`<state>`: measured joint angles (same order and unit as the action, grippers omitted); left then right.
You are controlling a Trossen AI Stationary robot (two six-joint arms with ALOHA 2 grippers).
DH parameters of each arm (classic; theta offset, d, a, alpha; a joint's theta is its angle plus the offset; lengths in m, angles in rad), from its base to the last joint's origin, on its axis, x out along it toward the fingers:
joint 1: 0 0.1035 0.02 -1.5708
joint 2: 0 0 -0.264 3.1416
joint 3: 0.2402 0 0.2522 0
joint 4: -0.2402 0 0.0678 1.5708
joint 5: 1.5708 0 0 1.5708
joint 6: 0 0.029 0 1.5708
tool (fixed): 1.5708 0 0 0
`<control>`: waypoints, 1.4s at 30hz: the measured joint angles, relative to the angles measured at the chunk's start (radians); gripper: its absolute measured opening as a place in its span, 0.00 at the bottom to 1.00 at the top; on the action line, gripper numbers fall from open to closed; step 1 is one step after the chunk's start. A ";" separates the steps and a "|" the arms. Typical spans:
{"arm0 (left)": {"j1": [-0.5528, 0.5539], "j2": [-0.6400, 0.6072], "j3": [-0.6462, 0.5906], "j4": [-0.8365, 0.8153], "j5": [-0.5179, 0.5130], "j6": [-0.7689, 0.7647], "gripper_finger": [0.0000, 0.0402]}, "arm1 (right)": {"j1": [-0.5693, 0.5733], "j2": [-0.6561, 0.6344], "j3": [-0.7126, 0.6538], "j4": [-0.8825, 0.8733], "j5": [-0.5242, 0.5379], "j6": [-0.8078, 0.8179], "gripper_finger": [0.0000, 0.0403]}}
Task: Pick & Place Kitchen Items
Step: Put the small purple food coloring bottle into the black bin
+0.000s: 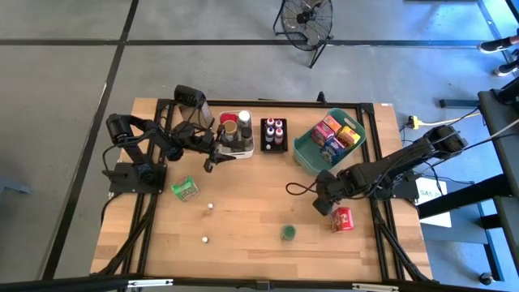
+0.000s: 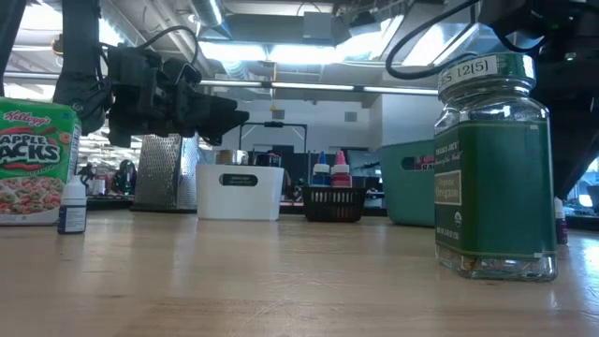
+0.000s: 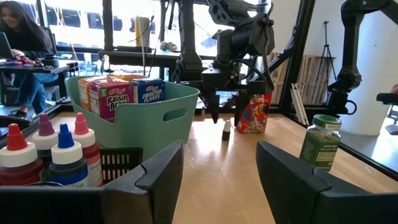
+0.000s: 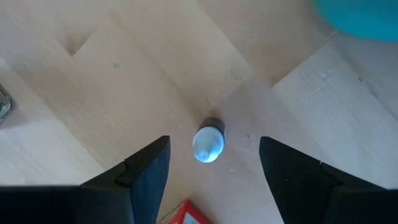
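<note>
A small bottle with a white cap [image 4: 208,144] stands upright on the wood table, a red box [image 3: 254,115] close beside it. My right gripper [image 4: 211,171] hangs over the bottle, pointing down and open, one finger on either side above it, touching nothing; it also shows in the left wrist view [image 3: 225,112]. A green spice jar [image 1: 288,233] stands on its base nearer the front edge. My left gripper [image 1: 209,165] is level and open beside the white bin [image 1: 235,134], holding nothing. A green cereal box [image 1: 185,189] and two small white-capped bottles [image 1: 210,206] [image 1: 205,239] rest on the table.
A teal basket [image 1: 328,139] holding several small cereal boxes sits at the far right. A black tray [image 1: 274,134] of capped bottles stands between it and the white bin. A metal grater [image 2: 161,170] stands to the left of the bin. Bare wood lies in the table's middle and front.
</note>
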<state>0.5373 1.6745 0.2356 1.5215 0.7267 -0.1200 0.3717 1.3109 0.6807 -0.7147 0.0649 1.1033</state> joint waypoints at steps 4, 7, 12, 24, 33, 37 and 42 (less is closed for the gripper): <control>0.000 0.000 0.000 0.000 0.000 0.000 0.49 | 0.000 0.000 0.000 0.000 0.010 0.000 0.62; 0.000 0.000 0.000 0.000 0.000 0.000 0.49 | 0.000 0.006 0.000 0.001 0.010 0.001 0.62; 0.000 0.000 0.000 0.000 0.000 0.000 0.49 | -0.010 0.043 0.000 0.005 0.004 0.012 0.62; 0.000 0.000 0.000 0.000 0.000 0.000 0.49 | -0.011 0.051 0.000 0.005 0.007 0.008 0.62; 0.000 0.000 0.000 0.000 0.000 0.000 0.49 | -0.011 0.063 0.001 0.012 0.006 0.008 0.62; 0.000 0.000 0.000 0.000 0.000 0.000 0.49 | -0.012 0.093 0.001 0.015 -0.007 0.007 0.62; 0.000 0.000 0.000 0.000 0.000 -0.006 0.49 | -0.012 0.117 0.001 0.020 -0.016 -0.012 0.62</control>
<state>0.5375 1.6745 0.2356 1.5215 0.7269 -0.1260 0.3600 1.4281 0.6819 -0.6946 0.0486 1.0913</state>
